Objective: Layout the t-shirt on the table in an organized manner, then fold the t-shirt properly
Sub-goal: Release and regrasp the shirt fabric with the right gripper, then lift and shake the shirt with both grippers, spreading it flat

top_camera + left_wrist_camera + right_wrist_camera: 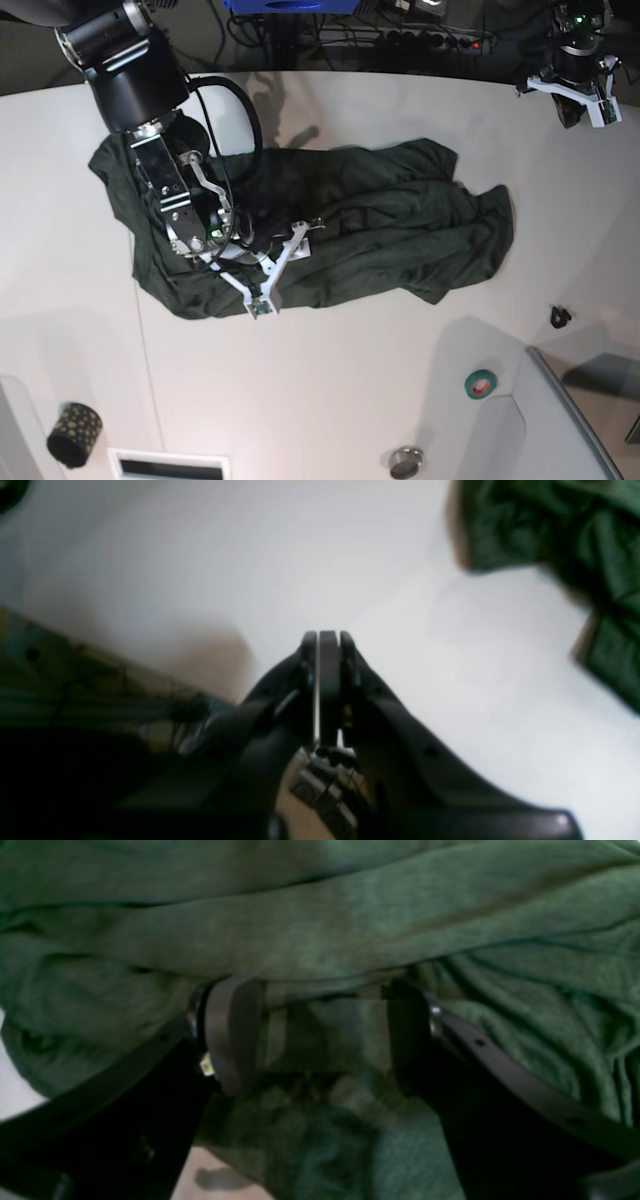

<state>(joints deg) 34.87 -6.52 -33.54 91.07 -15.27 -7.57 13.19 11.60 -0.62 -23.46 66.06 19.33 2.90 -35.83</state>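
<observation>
so the t-shirt (340,225) is soft knit, dark green, bunched w/ folds, long axis running left-right across the smooth white table (330,400). my right gripper (320,1035) sits on it, fingers spread, nothing pinched; wrist view shows the weave. my left gripper (328,642) is clenched, empty, above bare table.
</observation>
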